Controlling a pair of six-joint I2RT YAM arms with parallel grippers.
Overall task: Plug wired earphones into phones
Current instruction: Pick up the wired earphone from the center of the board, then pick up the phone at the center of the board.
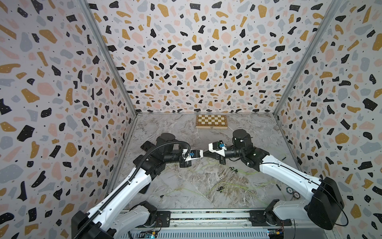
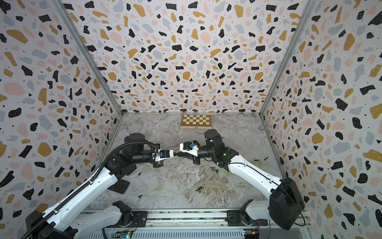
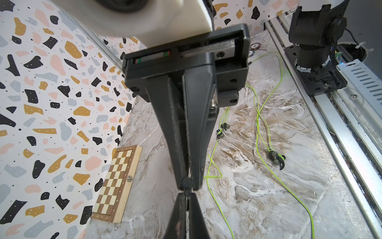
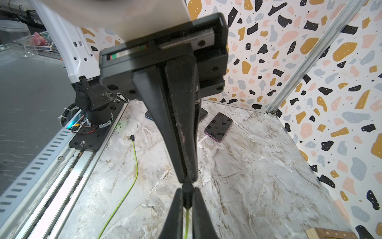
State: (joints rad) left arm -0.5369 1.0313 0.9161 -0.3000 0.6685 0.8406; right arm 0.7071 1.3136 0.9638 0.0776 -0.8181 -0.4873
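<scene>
My left gripper [image 1: 202, 155] and right gripper [image 1: 205, 154] meet tip to tip above the middle of the table. Between them sits a small black plug [image 4: 187, 195] of the wired earphones. The right gripper [image 4: 187, 192] is shut on its body, with the yellow-green cable [image 4: 187, 223] running back between the fingers. The left gripper [image 3: 187, 195] is shut on its other end. More earphones lie loose on the marble, with earbuds [image 3: 276, 157] and a free plug [image 4: 131, 137]. One phone [image 4: 218, 127] lies flat at the left wall. Another phone [image 2: 119, 186] lies partly under my left forearm.
A wooden chessboard box [image 1: 211, 121] rests against the back wall. Poker chips [image 1: 292, 192] lie by the right arm's base. Cable loops [image 1: 227, 190] spread over the front half of the table. A metal rail [image 1: 206, 215] runs along the front edge. Patterned walls close three sides.
</scene>
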